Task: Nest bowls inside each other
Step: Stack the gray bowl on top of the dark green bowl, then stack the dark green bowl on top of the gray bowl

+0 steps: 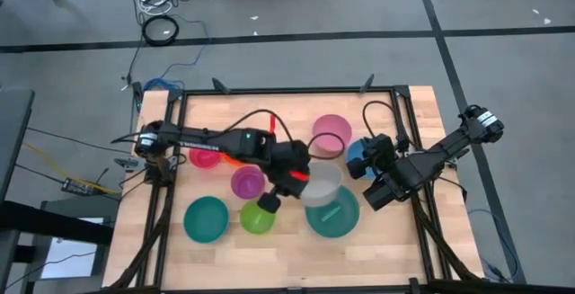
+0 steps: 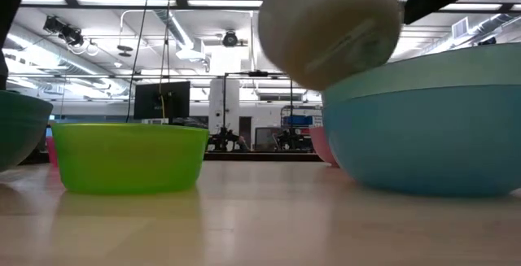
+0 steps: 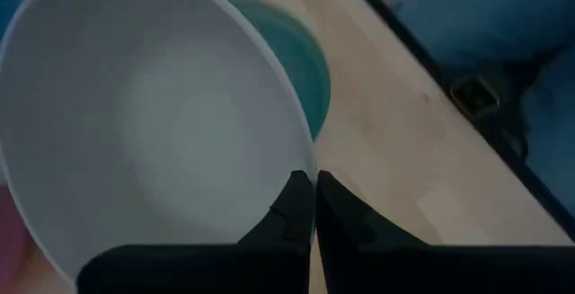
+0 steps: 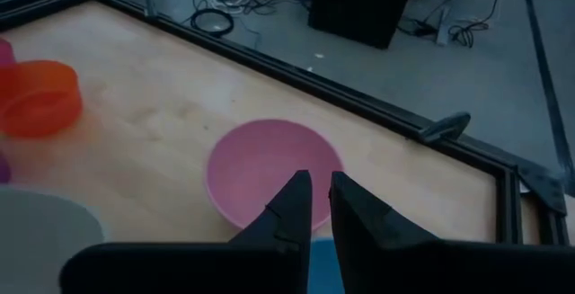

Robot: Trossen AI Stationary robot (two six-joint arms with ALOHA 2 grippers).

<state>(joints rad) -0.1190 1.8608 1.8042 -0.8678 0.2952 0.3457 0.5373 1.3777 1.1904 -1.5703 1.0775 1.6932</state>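
Mid-counter, the left claw [image 3: 314, 206] pinches the rim of a white-grey bowl [image 1: 322, 184] and holds it in the air, tilted, over the far edge of the large teal bowl [image 1: 333, 212] at lower centre-right of the overhead frame. In the level view the pale bowl hangs clear above the teal one's rim, not yet set inside it.

By the look of the counter, the nesting has scarcely begun. Every other bowl visible appears to sit alone: a second teal bowl [image 1: 207, 218] at lower left, a lime bowl [image 1: 256, 217] just beside it, a purple bowl [image 1: 248, 182] above that, a magenta bowl [image 1: 205, 157] and an orange bowl [image 1: 235, 158] partly under the left arm, and a pink bowl [image 1: 331, 134] toward the upper centre. A blue bowl [image 1: 358, 157] sits at centre-right under the right claw [image 4: 320, 206], whose fingers are drawn nearly together; the frames do not settle whether they grip that bowl's rim.

Left to do, judging from this spread: drop the white-grey bowl in, then gather the rest by size.
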